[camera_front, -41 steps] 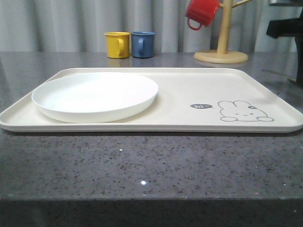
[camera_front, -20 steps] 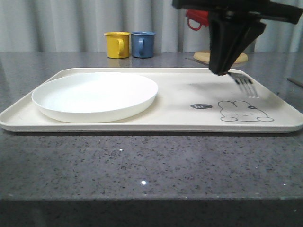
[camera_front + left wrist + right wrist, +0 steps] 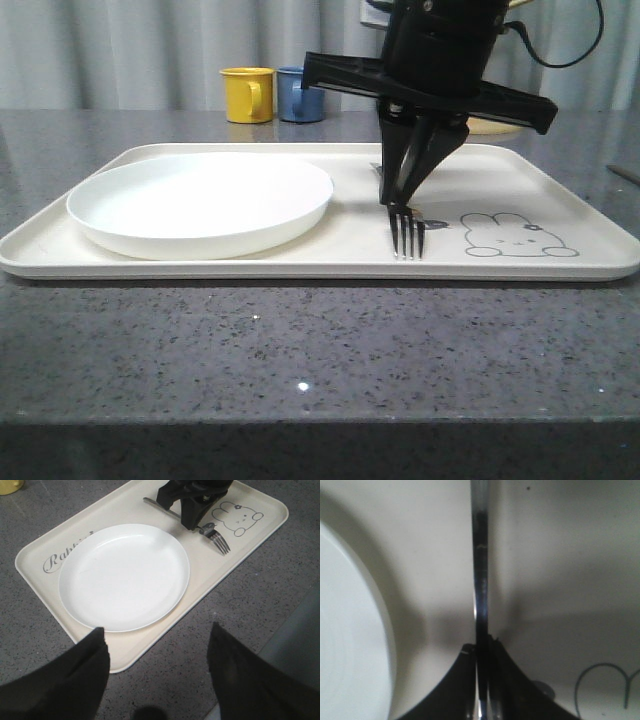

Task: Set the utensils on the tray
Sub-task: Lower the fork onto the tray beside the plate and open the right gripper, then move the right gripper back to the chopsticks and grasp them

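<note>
The tray point(image 3: 560, 190) lies on the worktop point(image 3: 300, 350), plate point(image 3: 200, 205) at its left. The right claw point(image 3: 408, 195) pinches the fork point(image 3: 407, 232) low over bare tray, apparently touching, ready to release. The left claw point(image 3: 155, 645) hangs spread.

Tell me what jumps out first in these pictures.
The black right gripper dominates the middle of the front view, shut on a shiny fork whose tines point down, low over the tray. Left of it, a big white plate fills the tray's left half, and a rabbit drawing sits to the right.
</note>
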### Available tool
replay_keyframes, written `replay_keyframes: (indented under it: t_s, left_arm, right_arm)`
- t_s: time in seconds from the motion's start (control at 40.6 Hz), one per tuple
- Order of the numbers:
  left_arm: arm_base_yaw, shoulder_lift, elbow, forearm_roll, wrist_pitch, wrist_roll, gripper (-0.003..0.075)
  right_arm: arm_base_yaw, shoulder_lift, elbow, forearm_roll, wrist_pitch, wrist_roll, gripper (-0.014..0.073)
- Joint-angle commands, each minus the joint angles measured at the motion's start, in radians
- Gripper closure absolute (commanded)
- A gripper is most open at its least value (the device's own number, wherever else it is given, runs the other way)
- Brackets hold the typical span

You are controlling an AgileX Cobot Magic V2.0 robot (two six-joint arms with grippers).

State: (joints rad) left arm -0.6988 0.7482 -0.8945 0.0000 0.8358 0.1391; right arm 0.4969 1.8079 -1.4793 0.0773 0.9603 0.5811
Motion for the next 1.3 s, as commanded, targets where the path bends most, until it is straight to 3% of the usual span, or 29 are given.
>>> replay_keyframes:
  t_s: [0.0,0.148,0.345,0.566,0.665,0.837,1.083,1.28]
  left_arm:
    - [-0.008,-0.004,-0.024,0.000,-0.071,-0.013,0.0301]
    - [-0.008,-0.004,-0.024,0.000,-0.071,-0.013,0.0301]
    - [-0.008,-0.004,-0.024,0.000,-0.071,-0.013,0.0301]
    - [-0.008,-0.004,-0.024,0.000,-0.071,-0.013,0.0301]
    - [-0.008,-0.004,-0.024,0.000,-0.071,-0.013,0.0301]
    - [-0.008,-0.004,-0.024,0.000,-0.071,-0.013,0.0301]
    - [-0.008,-0.004,-0.024,0.000,-0.071,-0.013,0.0301]
    - [-0.008,-0.004,-0.024,0.000,-0.071,-0.013,0.0301]
  right_arm:
    - [0.000,-0.037,-0.034,-0.005,-0.080,0.009,0.0389]
    - [0.000,-0.035,-0.035,-0.007,-0.092,0.009,0.0309]
    - [0.000,-0.107,-0.046,-0.077,-0.040,-0.078,0.0305]
    - [-0.011,-0.238,-0.026,-0.374,0.191,-0.149,0.0305]
    - [-0.060,-0.281,0.020,-0.432,0.217,-0.149,0.0305]
    - [-0.233,-0.324,0.123,-0.371,0.210,-0.262,0.0305]
    - [-0.496,-0.316,0.207,-0.098,0.154,-0.512,0.0305]
    - [-0.554,-0.280,0.207,-0.047,0.124,-0.588,0.0305]
